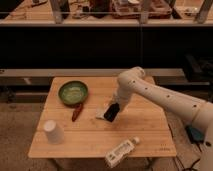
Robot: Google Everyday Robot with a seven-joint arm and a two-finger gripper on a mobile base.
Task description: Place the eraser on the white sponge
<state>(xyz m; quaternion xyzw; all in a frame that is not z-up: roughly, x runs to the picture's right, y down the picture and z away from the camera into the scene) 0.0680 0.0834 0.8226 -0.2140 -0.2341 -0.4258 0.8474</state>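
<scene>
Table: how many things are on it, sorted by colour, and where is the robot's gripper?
White: 3 – cup, bottle, sponge
Green: 1 – bowl
Red-brown: 1 – stick
Black: 1 – eraser, at the gripper over the sponge
Total: 5 on the table, 1 in the gripper

On the wooden table [145, 135] there was one of each kind: one green bowl [73, 92] at the back left, one red-brown stick [76, 112] just in front of that bowl, one white cup [53, 132] upside down nearer the front left, one white bottle [120, 152] lying at the front edge, and one white sponge [101, 113] mid-table. One gripper [114, 106] was at the eraser.
</scene>
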